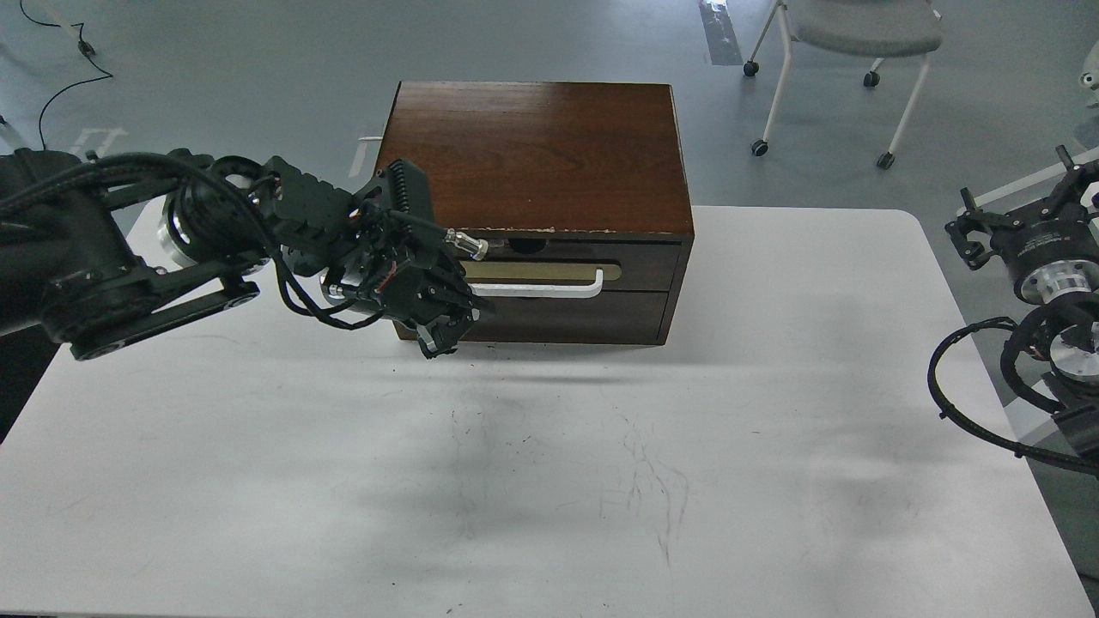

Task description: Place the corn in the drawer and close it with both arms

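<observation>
The dark brown drawer with its white bar handle sits pushed into the wooden cabinet, its front about level with the plain panel below. The corn is out of view. My left gripper hangs in front of the cabinet's lower left corner, just left of the handle's end, fingers pointing down. It is dark, and I cannot tell whether the fingers are parted. My right gripper is far off at the right edge, beyond the table, its fingers wide open.
The cabinet stands at the back middle of a white table. A grey chair on castors stands on the floor behind. The right arm's cables hang past the table's right edge.
</observation>
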